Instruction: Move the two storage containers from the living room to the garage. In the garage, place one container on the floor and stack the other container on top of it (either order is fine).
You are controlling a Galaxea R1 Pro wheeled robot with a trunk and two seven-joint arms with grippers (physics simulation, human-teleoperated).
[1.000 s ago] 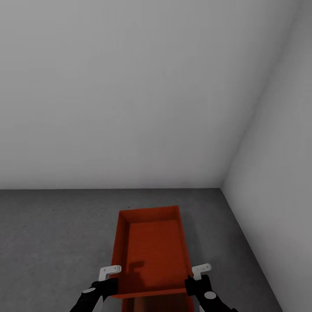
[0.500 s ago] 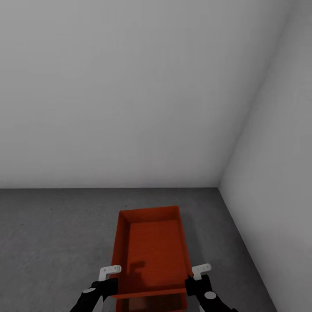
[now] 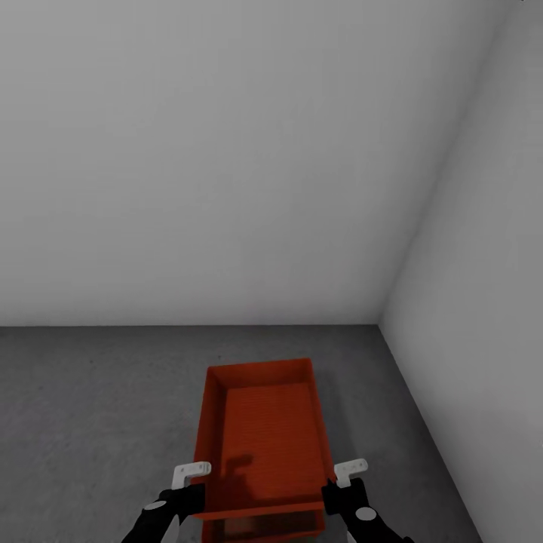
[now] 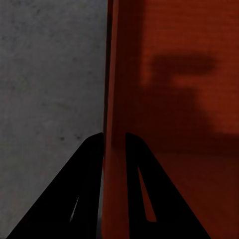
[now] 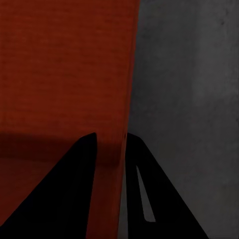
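Holding a bin (image 3: pixel 264 437) by both side walls over the garage floor (image 3: pixel 90 422), near the corner of two pale grey walls (image 3: pixel 226 151).

The left gripper (image 4: pixel 114 142) has its jaws clenched on the bin's left wall, one finger outside and one inside; the right gripper (image 5: pixel 108 139) pinches the right wall the same way. Under the near end of the held bin, the edge of a second bin (image 3: pixel 260 526) shows, lower down; whether the two touch cannot be told.
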